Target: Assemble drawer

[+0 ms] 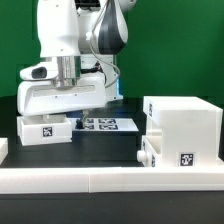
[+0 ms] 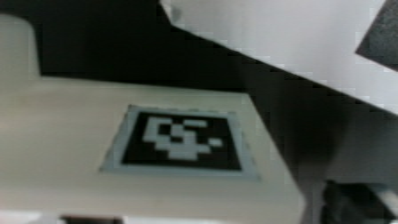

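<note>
A small white tray with a black-and-white tag lies on the black table at the exterior view's left. My gripper is low, right over the tray's back edge, and a black-tipped finger shows below the hand. In the wrist view the tray's tagged face fills the blurred picture from very close, and the fingertips do not show clearly. The large white casing stands at the exterior view's right. A second small tray sits against the casing's left side.
The marker board lies flat on the table between the left tray and the casing. A long low white rail runs along the front edge. The arm's white body rises above the left tray.
</note>
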Controlling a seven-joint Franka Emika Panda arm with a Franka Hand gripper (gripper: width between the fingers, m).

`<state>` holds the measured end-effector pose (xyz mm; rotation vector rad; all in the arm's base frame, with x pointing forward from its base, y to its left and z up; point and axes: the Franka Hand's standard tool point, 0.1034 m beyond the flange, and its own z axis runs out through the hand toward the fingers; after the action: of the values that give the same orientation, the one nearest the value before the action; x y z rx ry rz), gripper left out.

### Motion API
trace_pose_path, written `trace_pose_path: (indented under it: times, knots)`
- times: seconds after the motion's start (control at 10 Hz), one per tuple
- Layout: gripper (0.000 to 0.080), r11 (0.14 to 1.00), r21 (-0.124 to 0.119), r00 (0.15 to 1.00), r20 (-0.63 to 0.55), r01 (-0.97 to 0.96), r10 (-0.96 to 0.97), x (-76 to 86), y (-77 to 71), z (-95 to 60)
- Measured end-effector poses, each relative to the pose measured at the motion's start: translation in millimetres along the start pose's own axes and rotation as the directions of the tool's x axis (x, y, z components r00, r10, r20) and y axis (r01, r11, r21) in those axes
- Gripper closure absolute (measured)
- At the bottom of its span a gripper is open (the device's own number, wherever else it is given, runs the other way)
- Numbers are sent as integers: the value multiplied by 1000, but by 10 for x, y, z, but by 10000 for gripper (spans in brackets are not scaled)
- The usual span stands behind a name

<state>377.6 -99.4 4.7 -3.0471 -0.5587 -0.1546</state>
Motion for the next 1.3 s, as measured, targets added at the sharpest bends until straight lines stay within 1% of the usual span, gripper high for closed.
trace_pose_path:
  times: [0.1,0.2,0.3,0.4,0.5,0.6,0.7,0.9,1.0,1.1,1.2,1.3]
  knots:
    - [387,1000,-1,1000,1,-3,3,-18,17,0]
    - [387,1000,-2,1000,2,-6,6,-28,29,0]
    - [588,1000,-2,1000,3,-7,7,-29,31,0]
    - [721,1000,1,1000,5,-5,5,-18,27,-4]
    - [721,1000,0,1000,4,-4,4,-9,29,-12]
    - [759,1000,1,1000,4,-4,4,-3,31,-15]
    - [759,1000,0,1000,2,0,0,23,23,-23]
    - [759,1000,-2,1000,-3,23,-23,141,-15,-89]
    - [759,999,-10,999,-13,35,-35,231,-55,-141]
    - [759,998,-6,998,-13,55,-55,374,-156,-220]
    - [758,996,9,996,-2,94,-94,614,-279,-344]
    - [758,994,15,994,-1,110,-110,742,-295,-398]
